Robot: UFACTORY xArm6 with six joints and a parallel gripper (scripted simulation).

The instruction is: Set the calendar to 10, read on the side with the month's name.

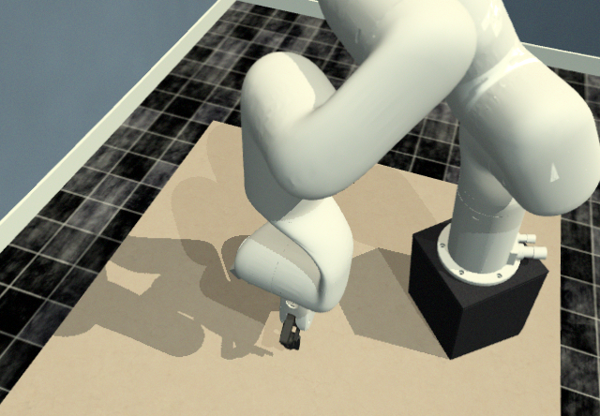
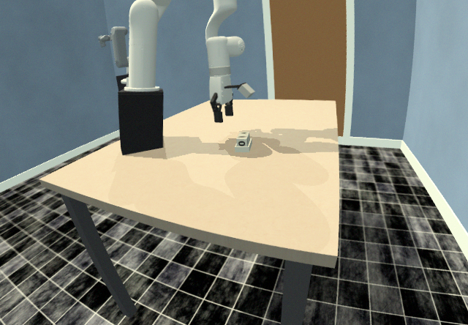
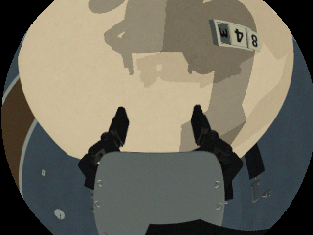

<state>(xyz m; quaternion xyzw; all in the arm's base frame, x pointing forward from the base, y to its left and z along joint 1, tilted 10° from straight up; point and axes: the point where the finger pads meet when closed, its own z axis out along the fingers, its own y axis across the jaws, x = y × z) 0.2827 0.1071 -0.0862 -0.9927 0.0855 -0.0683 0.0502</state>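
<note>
Calendar tray (image 2: 243, 148) (image 3: 213, 33) on worktop (image 2: 211, 185) (image 3: 73, 88) (image 1: 412, 378), nearer the long right edge than the near-left corner in exterior view. Gripper (image 1: 292, 345) (image 2: 223, 116) (image 3: 158, 113) above, jaws released wide.

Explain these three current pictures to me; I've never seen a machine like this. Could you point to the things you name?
The machine is one white jointed arm bolted to a black block (image 1: 436, 286) (image 2: 141, 121). At its end is a gripper (image 1: 291, 341) (image 2: 223, 115) (image 3: 158, 113) with two black fingers, spread open and holding nothing.

The top picture looks down on the table (image 1: 387, 373) (image 2: 181, 185) (image 3: 73, 98); there the arm probably hides the calendar. The exterior picture looks from one side. The wrist picture comes from beside the gripper, looking past its fingers.

On the table sits the small pale calendar tray (image 2: 242, 148) (image 3: 214, 34) with blocks in it; their upper faces show 8, 4 and apparently 3.
</note>
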